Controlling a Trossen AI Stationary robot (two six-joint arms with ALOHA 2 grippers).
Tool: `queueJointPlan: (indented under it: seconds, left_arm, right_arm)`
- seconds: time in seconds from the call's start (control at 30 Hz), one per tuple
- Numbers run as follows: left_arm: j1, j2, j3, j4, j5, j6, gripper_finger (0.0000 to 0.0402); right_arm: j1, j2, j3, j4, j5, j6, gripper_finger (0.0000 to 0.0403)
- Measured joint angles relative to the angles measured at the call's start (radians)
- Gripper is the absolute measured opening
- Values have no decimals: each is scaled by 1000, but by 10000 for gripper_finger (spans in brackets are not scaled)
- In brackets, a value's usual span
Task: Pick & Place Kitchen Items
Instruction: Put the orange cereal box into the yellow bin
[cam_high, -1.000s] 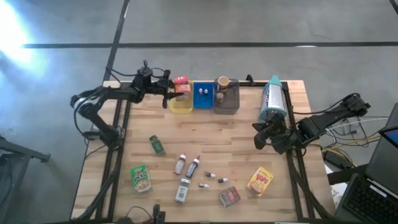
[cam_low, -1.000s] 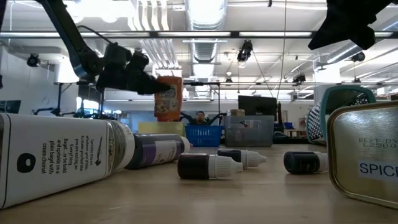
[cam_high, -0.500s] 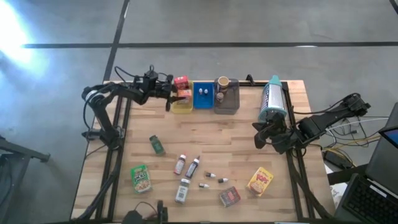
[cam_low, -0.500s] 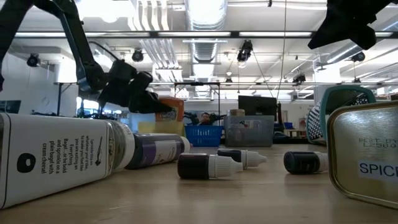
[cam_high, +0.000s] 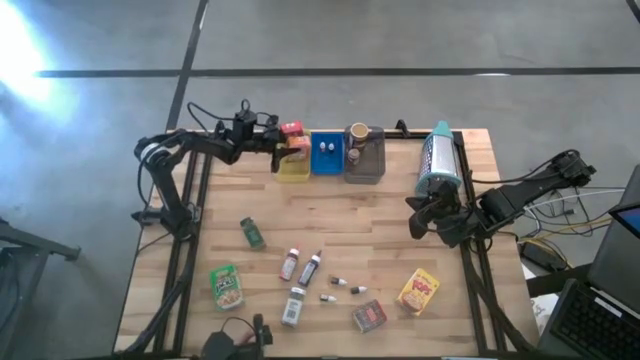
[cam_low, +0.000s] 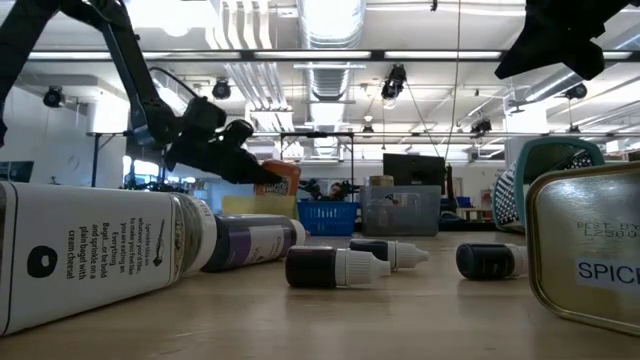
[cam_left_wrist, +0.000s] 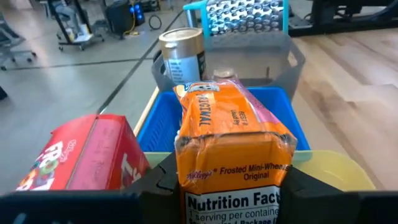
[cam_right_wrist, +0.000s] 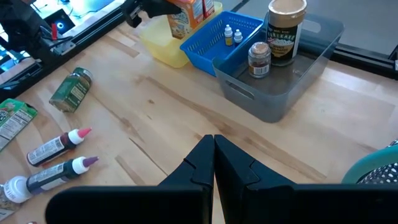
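Observation:
My left gripper (cam_high: 281, 151) is at the table's far left, shut on an orange mini-wheats package (cam_left_wrist: 229, 144) over the yellow tray (cam_high: 292, 170). A red snack box (cam_left_wrist: 87, 154) stands in that tray beside it. To the right come the blue tray (cam_high: 325, 157) with tiny vials and the grey tray (cam_high: 366, 160) with a brown cup and a small jar. My right gripper (cam_right_wrist: 213, 147) hangs shut and bare over the table's right side. In the low view the package (cam_low: 281, 180) reaches down behind the yellow tray's wall. My left gripper pinches the orange package by its two broad faces (cam_left_wrist: 186, 186) between its two fingers (cam_left_wrist: 163, 182), at the end nearest the wrist. The fingers come almost level from the table's left, tipped slightly down. Whether the package's lower end rests on the tray's floor is hidden by the tray's wall.
A teal-framed grater (cam_high: 438, 160) lies at the far right. Loose items are scattered on the near half: a green jar (cam_high: 252, 233), slim bottles (cam_high: 300, 267), a green pouch (cam_high: 227, 286), small vials (cam_high: 345, 287), a yellow pouch (cam_high: 418, 291) and a red tin (cam_high: 369, 316).
My left gripper has gone down and a little toward the table's right with the orange package and tipped further downward. The package, earlier hanging clear above the yellow tray, now reaches down into it beside the red box.

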Motion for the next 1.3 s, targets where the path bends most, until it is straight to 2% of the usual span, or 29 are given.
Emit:
queueJointPlan:
  seconds: [0.17,0.3,0.6,0.73,1.0,1.13,1.3]
  left_arm:
    - [0,6,33,-87,-7,20,131]
    - [0,10,41,-96,-9,23,135]
    - [-1,10,41,-100,-10,17,203]
    - [-1,-6,39,-104,13,6,219]
    - [-1,-157,36,-101,61,-67,218]
    - [-5,-243,35,-152,63,-76,217]
    - [-15,-272,34,-266,24,-22,183]
  right_arm:
    - [0,0,0,0,0,-3,8]
    - [0,0,0,0,0,-2,8]
    - [0,0,0,1,-4,0,8]
    - [0,0,0,2,-4,0,8]
    - [0,0,0,1,-5,-3,8]
    - [0,0,0,1,-5,-15,8]
    - [0,1,0,1,-4,-29,8]
